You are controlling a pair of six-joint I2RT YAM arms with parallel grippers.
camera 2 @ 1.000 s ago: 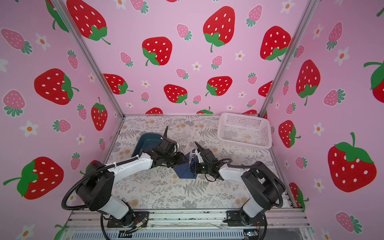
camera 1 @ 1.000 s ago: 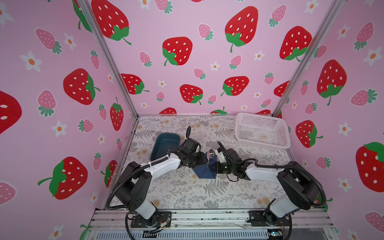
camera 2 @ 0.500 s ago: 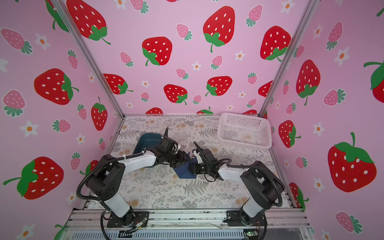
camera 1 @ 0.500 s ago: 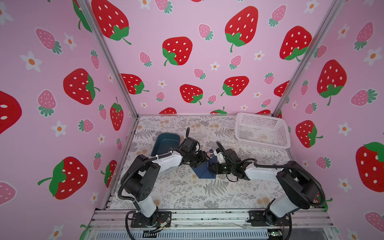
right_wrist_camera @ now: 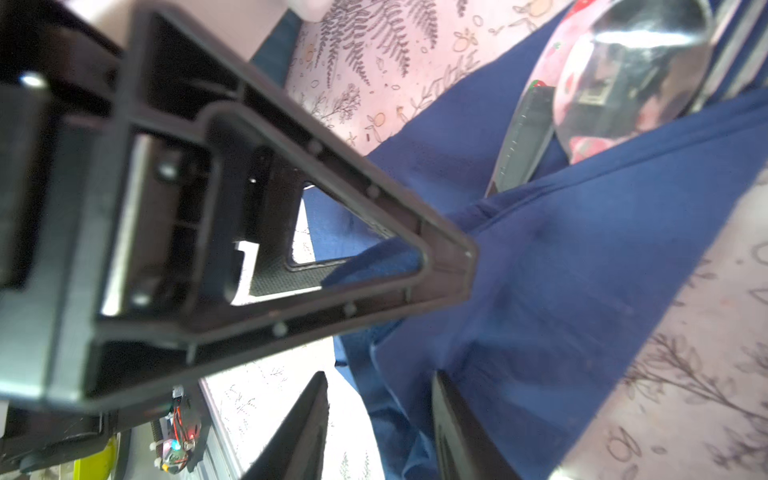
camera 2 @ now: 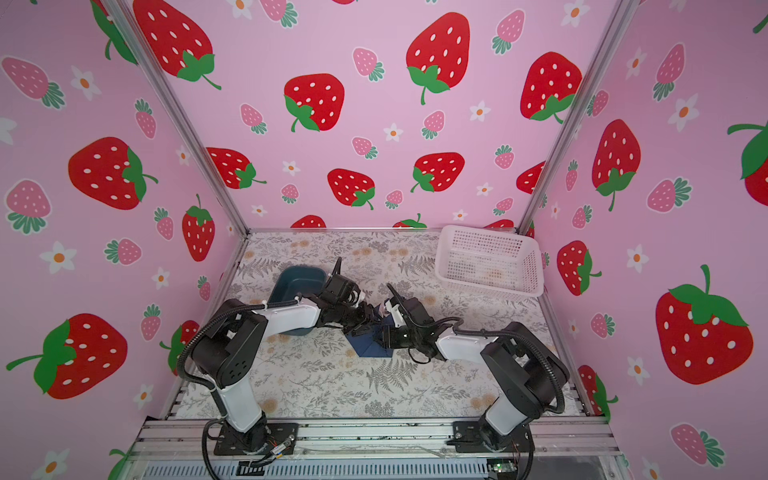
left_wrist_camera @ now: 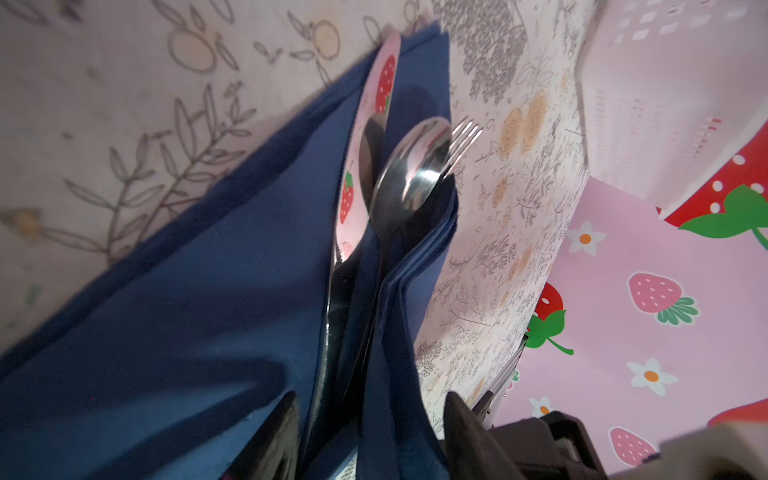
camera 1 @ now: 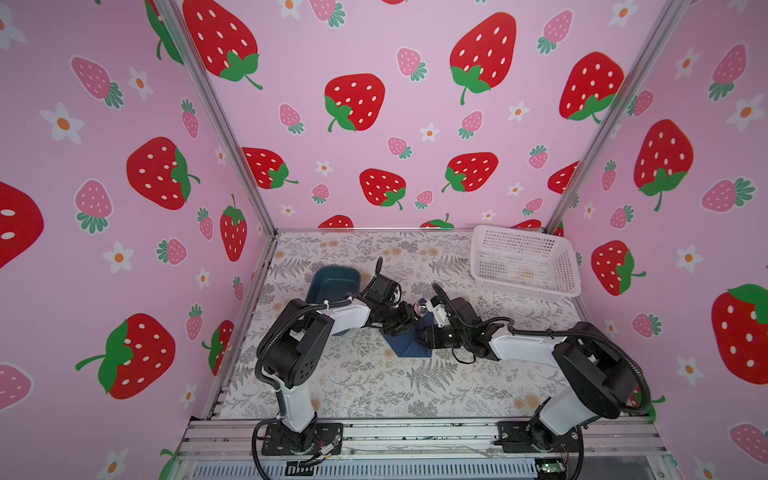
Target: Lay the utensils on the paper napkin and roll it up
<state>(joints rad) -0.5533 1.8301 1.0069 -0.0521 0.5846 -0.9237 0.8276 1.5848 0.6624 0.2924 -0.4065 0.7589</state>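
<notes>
Both arms sit low at mid-surface, nose to nose over the paper napkin. Up close, the utensils lie together on the navy sheet: knife, spoon, and fork with its tines poking past the paper's edge. One flap is lapped over the handles.

The left end effector has a jaw on either side of that lapped bundle. Whether it's actually squeezing, I can't tell. The right end effector is spread, hanging over the napkin's edge and gripping nothing.

Here's the danger: this looks like a loose wrap with just one flap over. With nothing pinning the right side, the paper could spring open. Glossy cutlery could slide out of the open end if the bundle tips. And thin paper drags, so a finger pulling across it may bunch or tear the sheet instead of rolling it.
</notes>
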